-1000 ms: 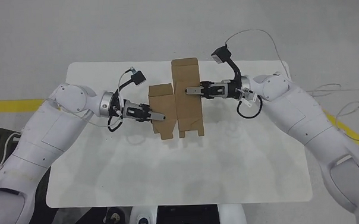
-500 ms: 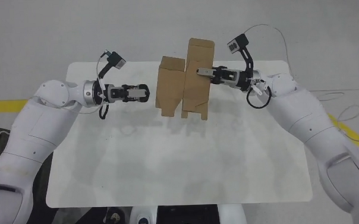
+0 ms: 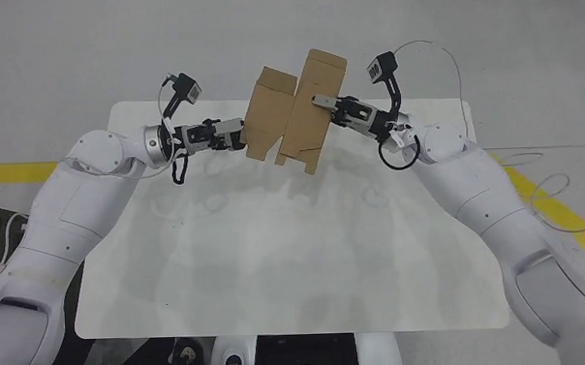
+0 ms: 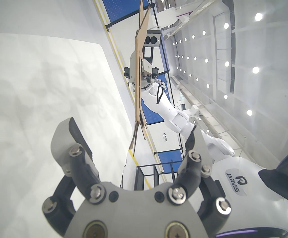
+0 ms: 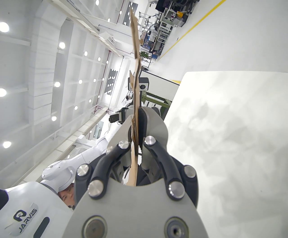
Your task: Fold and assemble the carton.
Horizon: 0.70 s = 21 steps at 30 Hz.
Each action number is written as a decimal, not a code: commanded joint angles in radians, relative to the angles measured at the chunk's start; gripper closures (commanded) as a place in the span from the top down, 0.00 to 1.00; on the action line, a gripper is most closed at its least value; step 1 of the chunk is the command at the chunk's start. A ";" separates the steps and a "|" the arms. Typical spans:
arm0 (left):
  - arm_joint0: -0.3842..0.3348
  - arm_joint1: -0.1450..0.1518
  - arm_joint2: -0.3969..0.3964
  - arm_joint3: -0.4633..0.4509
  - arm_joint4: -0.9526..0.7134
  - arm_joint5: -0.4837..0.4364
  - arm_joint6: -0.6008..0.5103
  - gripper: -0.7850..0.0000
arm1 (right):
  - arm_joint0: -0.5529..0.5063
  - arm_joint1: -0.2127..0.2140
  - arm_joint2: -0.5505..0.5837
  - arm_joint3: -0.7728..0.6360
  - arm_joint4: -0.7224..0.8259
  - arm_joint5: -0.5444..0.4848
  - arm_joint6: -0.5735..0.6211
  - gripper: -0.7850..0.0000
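The flat brown carton hangs tilted in the air over the table's far edge. My right gripper is shut on its right-hand panel; in the right wrist view the cardboard runs edge-on out from between the closed fingers of that gripper. My left gripper stands open at the carton's left edge. In the left wrist view the carton is edge-on, just beyond the spread fingers of the left gripper. I cannot tell whether they touch it.
The white table lies below both arms with nothing else on it. Its far edge sits under the carton. A yellow floor line runs past the table's left and right sides.
The left gripper let go of the carton, drew back, then came close to its left edge again. The right gripper raised the carton a little higher and tilted it.
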 commanded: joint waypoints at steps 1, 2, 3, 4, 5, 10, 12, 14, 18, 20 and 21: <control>0.004 -0.005 0.003 -0.004 0.013 0.008 0.019 1.00 | 0.000 -0.009 0.002 0.008 -0.007 -0.002 -0.008 0.00; 0.006 -0.008 0.003 -0.006 0.014 0.013 0.026 1.00 | -0.001 -0.015 0.004 0.012 -0.008 -0.004 -0.012 0.00; 0.007 -0.011 0.002 -0.007 0.014 0.017 0.031 1.00 | -0.002 -0.020 0.005 0.018 -0.011 -0.006 -0.015 0.00; 0.008 -0.013 0.002 -0.007 0.016 0.020 0.033 1.00 | -0.003 -0.025 0.007 0.023 -0.014 -0.009 -0.018 0.00; 0.008 -0.015 0.000 -0.008 0.019 0.021 0.037 1.00 | -0.004 -0.030 0.009 0.029 -0.015 -0.011 -0.021 0.00; 0.011 -0.025 -0.009 -0.017 0.026 0.035 0.041 1.00 | -0.008 -0.052 0.020 0.060 -0.030 -0.021 -0.027 0.00; 0.013 -0.027 -0.013 -0.017 0.032 0.046 0.045 0.56 | -0.008 -0.059 0.026 0.070 -0.035 -0.025 -0.027 0.00; 0.018 -0.030 -0.017 -0.020 0.029 0.059 0.043 0.25 | -0.008 -0.066 0.032 0.078 -0.039 -0.031 -0.025 0.00; 0.023 -0.035 -0.027 -0.015 0.025 0.069 0.033 0.00 | -0.011 -0.078 0.046 0.094 -0.046 -0.036 -0.021 0.00; 0.026 -0.038 -0.032 -0.013 0.026 0.071 0.027 0.00 | -0.012 -0.084 0.053 0.102 -0.048 -0.037 -0.016 0.00; 0.027 -0.039 -0.035 -0.012 0.027 0.073 0.024 0.00 | -0.013 -0.086 0.056 0.105 -0.050 -0.038 -0.013 0.00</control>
